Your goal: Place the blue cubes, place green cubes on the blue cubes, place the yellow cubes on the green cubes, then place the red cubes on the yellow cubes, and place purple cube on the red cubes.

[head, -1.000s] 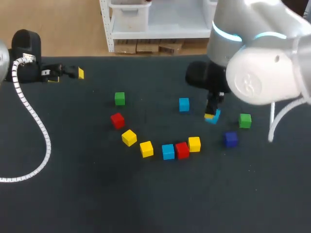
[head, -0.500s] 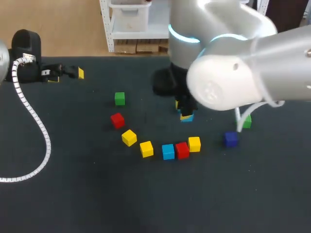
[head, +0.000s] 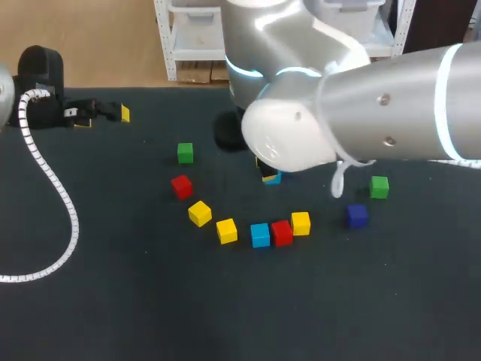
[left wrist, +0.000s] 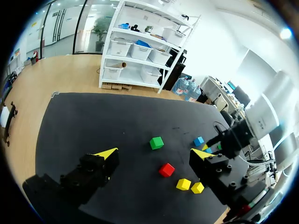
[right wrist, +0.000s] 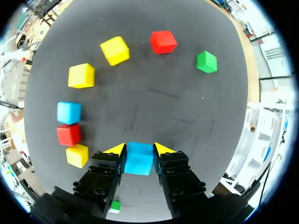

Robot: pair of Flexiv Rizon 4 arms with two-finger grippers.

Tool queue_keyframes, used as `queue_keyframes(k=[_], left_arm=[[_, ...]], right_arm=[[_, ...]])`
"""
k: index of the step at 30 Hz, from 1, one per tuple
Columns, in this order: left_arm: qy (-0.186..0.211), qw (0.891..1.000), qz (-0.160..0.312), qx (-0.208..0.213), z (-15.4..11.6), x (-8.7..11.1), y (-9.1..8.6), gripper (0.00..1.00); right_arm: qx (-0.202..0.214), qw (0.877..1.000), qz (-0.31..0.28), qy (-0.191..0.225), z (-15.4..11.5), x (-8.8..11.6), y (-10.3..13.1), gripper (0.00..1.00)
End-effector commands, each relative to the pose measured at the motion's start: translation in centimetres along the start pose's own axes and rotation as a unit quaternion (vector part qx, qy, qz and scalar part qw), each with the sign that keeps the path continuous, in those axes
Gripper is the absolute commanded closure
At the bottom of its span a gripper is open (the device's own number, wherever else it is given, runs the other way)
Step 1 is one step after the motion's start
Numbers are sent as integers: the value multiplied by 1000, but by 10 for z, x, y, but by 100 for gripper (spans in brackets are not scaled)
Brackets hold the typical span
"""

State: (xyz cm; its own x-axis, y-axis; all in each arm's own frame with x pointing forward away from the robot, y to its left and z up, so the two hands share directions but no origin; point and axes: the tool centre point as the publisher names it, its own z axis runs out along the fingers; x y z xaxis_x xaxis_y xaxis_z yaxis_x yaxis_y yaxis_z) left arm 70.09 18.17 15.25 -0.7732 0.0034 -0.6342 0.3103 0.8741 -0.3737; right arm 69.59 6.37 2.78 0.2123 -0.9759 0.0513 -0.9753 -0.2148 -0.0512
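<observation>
Blue cube [right wrist: 138, 157] sat pinched on two opposite faces between the yellow tips of the right gripper [right wrist: 138, 149], square to the fingers so it could be set down level. It hung over bare bench [right wrist: 154, 93] around the middle; whether it touched the surface I could not tell. Toward the near edge, a second blue cube [right wrist: 69, 112], a red cube [right wrist: 69, 134] and a yellow cube [right wrist: 77, 155] stood in a touching row. The left gripper [left wrist: 154, 153] was spread wide and empty by the far left corner, probably parked clear of the work.
</observation>
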Motion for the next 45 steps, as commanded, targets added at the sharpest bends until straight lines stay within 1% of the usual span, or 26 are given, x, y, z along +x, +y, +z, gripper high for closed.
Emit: queue_keyframes(k=[1, 12, 18, 31, 45], left_arm=[[-1, 1000, 0, 1, 0, 0, 1, 0], [-1, 1000, 0, 1, 0, 0, 1, 0], [-1, 1000, 0, 1, 0, 0, 1, 0], [-1, 1000, 0, 1, 0, 0, 1, 0], [-1, 1000, 0, 1, 0, 0, 1, 0]], right_arm=[[-27, 1000, 13, -4, 10, -4, -27, 100], [-31, 999, 32, -8, 21, -7, -51, 100], [-29, 999, 34, -2, 24, -8, -54, 100], [-32, 998, 47, 5, 31, 5, -57, 100], [-36, 998, 51, 9, 37, 6, -57, 100]])
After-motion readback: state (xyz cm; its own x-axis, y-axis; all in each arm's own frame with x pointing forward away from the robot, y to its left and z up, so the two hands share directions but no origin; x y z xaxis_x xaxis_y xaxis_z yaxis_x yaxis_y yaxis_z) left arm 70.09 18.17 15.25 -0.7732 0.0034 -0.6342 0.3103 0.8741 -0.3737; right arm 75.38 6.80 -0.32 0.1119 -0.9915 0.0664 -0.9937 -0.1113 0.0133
